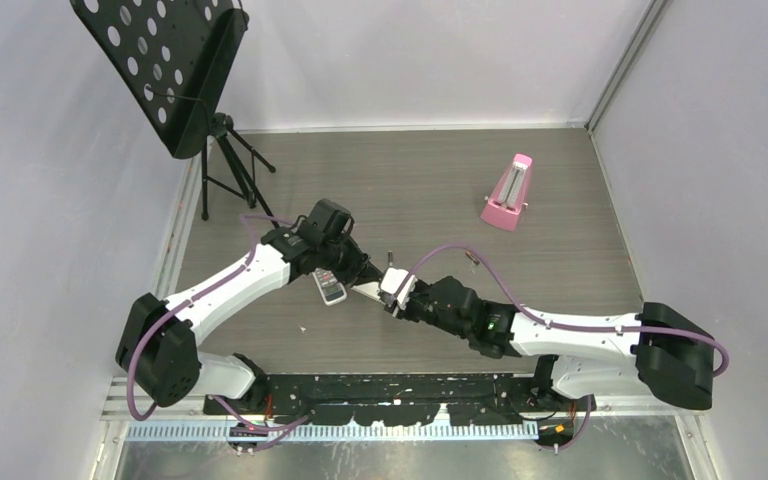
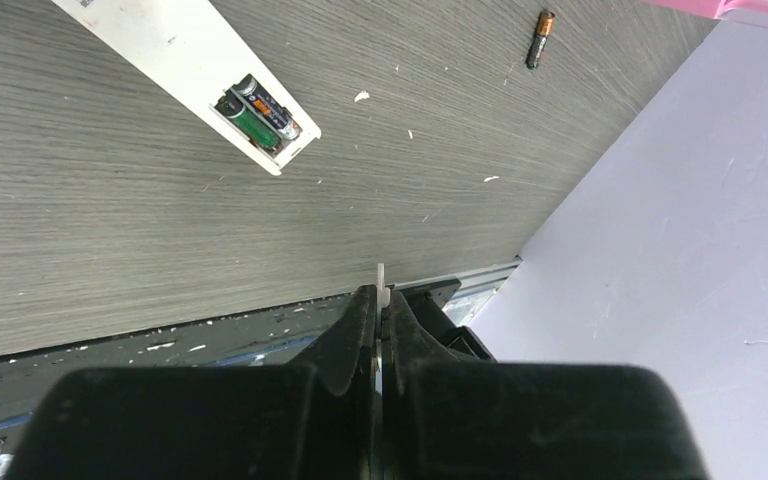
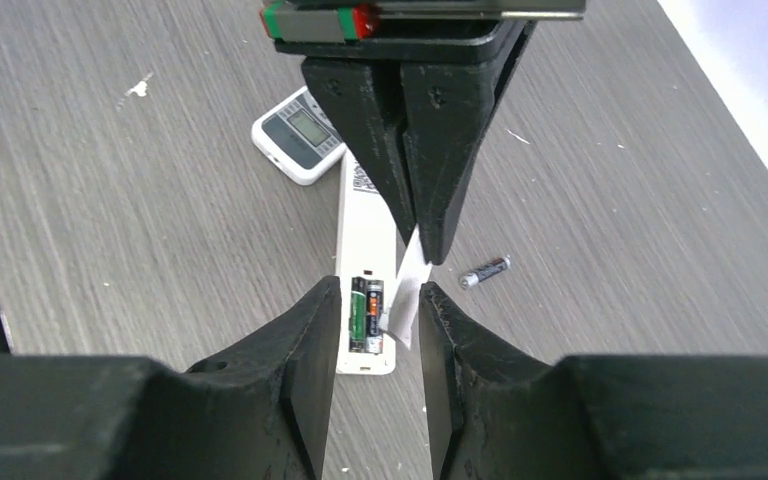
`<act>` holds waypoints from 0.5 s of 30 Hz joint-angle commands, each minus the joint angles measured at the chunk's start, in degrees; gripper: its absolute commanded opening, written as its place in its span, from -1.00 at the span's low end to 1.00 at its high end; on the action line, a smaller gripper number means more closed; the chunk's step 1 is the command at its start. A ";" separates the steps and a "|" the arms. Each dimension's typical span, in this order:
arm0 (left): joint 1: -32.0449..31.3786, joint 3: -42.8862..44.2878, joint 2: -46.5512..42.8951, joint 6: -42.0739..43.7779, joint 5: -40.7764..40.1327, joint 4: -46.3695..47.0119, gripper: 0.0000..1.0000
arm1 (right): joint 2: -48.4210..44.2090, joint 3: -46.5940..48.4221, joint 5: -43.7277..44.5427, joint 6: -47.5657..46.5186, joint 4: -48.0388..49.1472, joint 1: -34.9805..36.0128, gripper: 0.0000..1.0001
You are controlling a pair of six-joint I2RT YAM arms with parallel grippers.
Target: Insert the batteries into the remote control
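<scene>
- The left end effector (image 2: 381,300) is pressed together on a thin white cover (image 3: 410,275), pinching it by its upper edge and holding it tilted above the desk (image 3: 140,220).
- The lower edge of the white cover hangs just beside the open battery compartment of the remote control (image 3: 365,225).
- The remote control lies on the desk near the middle, plain white back up, with the compartment at the end nearest the right arm.
- Two batteries (image 3: 367,315) sit side by side inside the compartment.
- The right end effector (image 3: 380,290) is partly spread, its two dark fingers (image 3: 310,350) standing either side of the compartment end and the bottom of the white cover. The pictures do not show whether either finger touches the cover, and it grips nothing.
- A loose battery (image 3: 485,271) lies on the desk just beyond the left end effector's fingers, apart from the remote control.
- Another stray battery (image 2: 540,38) lies farther off, nearer the pink metronome (image 1: 507,193).
- A second remote (image 3: 298,135) with a small screen lies face up, just beside the far part of the remote control.
- A black music stand (image 1: 165,65) stands at the far left corner.
</scene>
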 commanded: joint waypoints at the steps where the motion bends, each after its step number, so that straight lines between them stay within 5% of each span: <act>1: 0.28 0.20 -1.52 -1.19 1.44 0.88 -1.00 | 0.74 -0.56 3.78 -4.18 5.15 0.35 -0.24; 8: 0.25 -0.83 -1.08 -1.14 3.22 1.41 -1.00 | 2.72 -0.57 5.37 -4.81 6.90 0.34 -0.50; 15: 0.25 -1.77 -1.79 -1.52 4.04 3.28 -1.00 | 2.81 -0.05 5.34 -4.00 8.37 0.34 -0.98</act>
